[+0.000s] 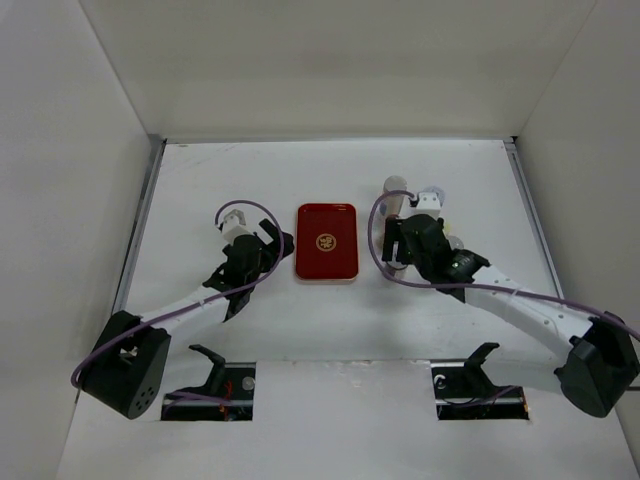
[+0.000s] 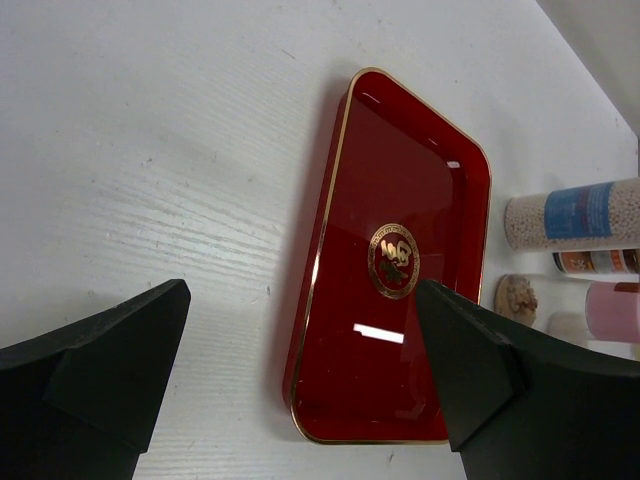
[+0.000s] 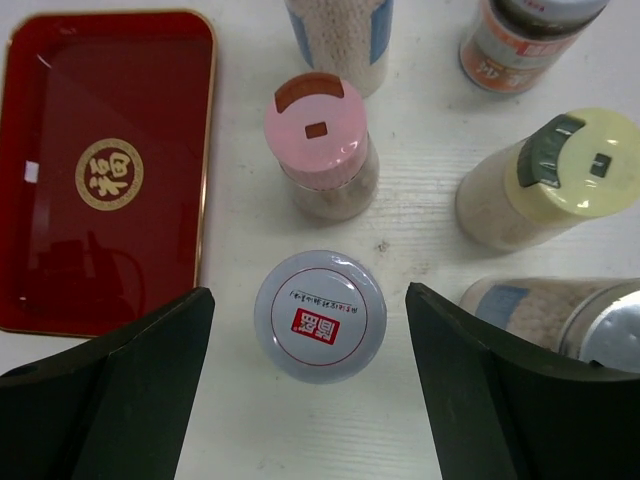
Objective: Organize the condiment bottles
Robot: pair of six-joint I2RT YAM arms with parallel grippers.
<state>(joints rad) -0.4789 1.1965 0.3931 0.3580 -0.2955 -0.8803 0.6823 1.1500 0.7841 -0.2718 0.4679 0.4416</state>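
In the top view, the red tray (image 1: pixel 326 243) is lying bare in the middle of the surface (image 1: pixel 220 185), and the left gripper (image 1: pixel 272 247) is hanging just beside its left edge. The condiment bottles (image 1: pixel 396 186) are standing to the tray's right. The right gripper (image 1: pixel 398 240) is hovering over them, so that arm is hiding most of the group and only a couple of caps are showing.

In the left wrist view, the fingers (image 2: pixel 120 350) are standing spread with nothing between them. A few bottles are being cut off at the right border.

In the right wrist view, that gripper's fingers are spread on either side of the grey-capped jar (image 3: pixel 320 316), apart from it. The pink-capped jar (image 3: pixel 318 140) is standing just beyond it, and the cream-capped jar (image 3: pixel 560 170) is off to the right. Two more jars are being cropped by the top edge, and a sixth is half hidden behind one finger.

No bottle is on the tray and the group is looking loose, so most of the organizing appears left.
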